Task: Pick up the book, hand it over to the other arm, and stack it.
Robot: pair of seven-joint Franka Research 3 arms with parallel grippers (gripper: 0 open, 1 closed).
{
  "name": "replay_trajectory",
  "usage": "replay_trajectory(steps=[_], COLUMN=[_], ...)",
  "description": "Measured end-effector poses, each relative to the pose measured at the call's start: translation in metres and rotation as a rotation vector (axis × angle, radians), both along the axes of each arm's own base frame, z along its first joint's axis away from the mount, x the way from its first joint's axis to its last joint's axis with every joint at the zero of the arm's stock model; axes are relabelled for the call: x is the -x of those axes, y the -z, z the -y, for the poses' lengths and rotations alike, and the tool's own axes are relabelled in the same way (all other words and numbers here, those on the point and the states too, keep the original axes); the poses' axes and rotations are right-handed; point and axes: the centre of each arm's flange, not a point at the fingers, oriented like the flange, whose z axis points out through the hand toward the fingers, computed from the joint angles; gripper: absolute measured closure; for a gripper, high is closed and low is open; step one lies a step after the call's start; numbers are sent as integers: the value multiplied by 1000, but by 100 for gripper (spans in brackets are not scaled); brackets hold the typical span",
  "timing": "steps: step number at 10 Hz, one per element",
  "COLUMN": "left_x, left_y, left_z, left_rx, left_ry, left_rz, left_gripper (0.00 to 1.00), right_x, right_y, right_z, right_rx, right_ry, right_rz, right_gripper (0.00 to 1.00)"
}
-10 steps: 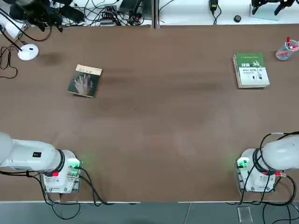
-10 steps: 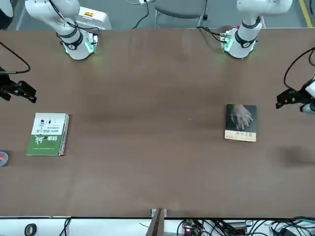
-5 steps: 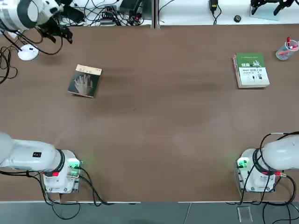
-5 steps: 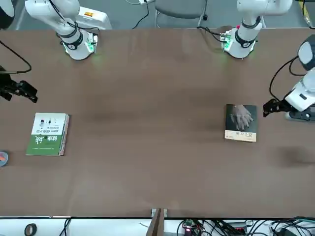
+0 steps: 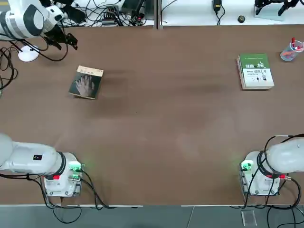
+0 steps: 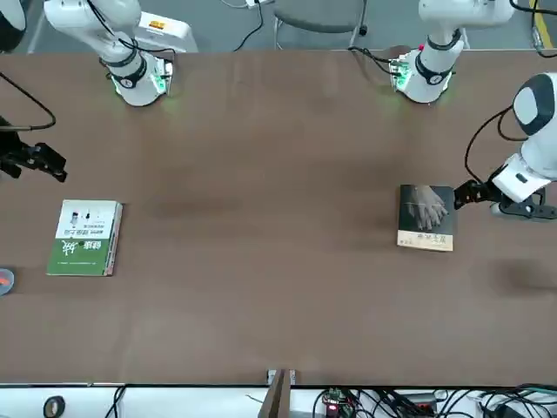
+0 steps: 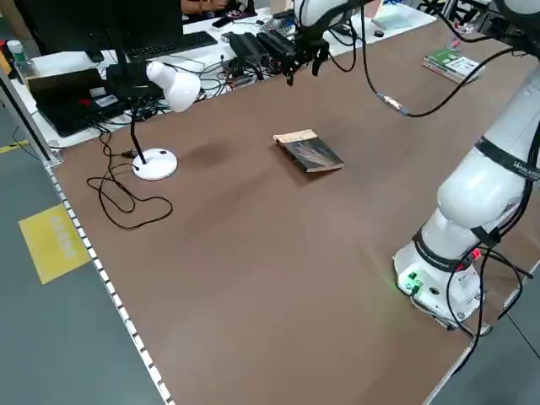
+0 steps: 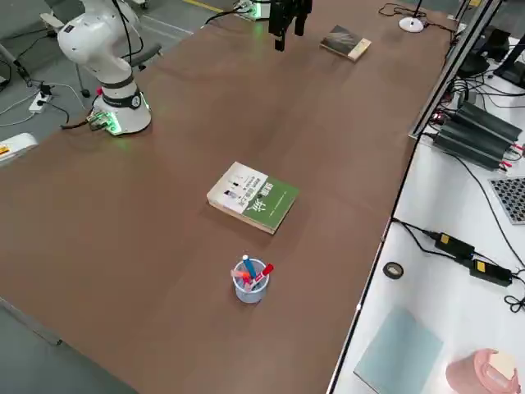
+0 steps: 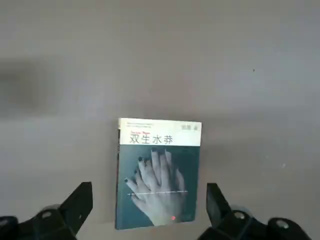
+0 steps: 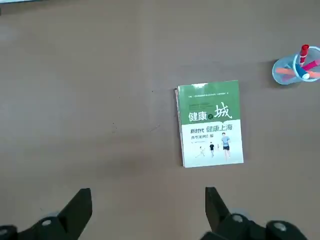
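The left gripper (image 9: pixel 149 207) hovers with jaws apart above the thin grey-green paperback book (image 9: pixel 158 174), which lies flat on the bare brown table (image 5: pixel 161 118). The right gripper (image 10: pixel 148 210) hangs parted over a green-and-white book (image 10: pixel 210 123); a white desk lamp (image 7: pixel 164 110) and cables (image 7: pixel 126 198) line the edge.

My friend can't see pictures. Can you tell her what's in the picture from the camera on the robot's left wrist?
A small book lies flat on a plain brown table, its dark cover showing a pale hand under a light band with printed characters. The left gripper is open, one dark finger on each side of the book, not touching it.
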Motion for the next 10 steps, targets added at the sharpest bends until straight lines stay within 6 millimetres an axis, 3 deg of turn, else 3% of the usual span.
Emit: replay_trajectory(steps=[2, 7, 10], left_x=[-3, -6, -5], left_y=[20, 65, 92], left_z=[-8, -72, -94], left_rx=[54, 133, 194], left_ry=[15, 47, 67], left_rz=[-21, -45, -51], left_gripper=[0, 0, 0], right_x=[0, 0, 0], right_y=[0, 0, 0], right_z=[0, -1, -1], right_rx=[0, 0, 0], right_ry=[0, 0, 0], right_rz=[0, 0, -1], right_gripper=[0, 0, 0])
